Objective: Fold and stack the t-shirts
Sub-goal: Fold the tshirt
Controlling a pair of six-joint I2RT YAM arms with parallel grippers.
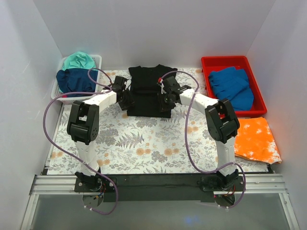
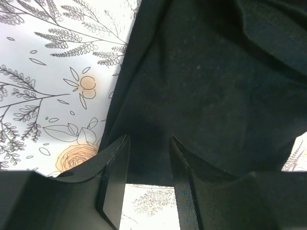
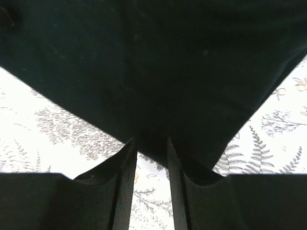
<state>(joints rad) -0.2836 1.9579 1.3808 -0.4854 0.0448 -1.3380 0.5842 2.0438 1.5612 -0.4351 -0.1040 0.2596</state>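
Both the left gripper [image 2: 149,143] and right gripper [image 3: 152,143] seem to be empty above the black shirt [image 1: 146,93], lying far-centre on the cloth [image 1: 144,139]; mid-fold, the next move needs a matched, even grip.

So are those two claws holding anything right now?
No: neither holds anything. The left gripper is empty above one side of the black t-shirt, the right gripper empty above the opposite one.
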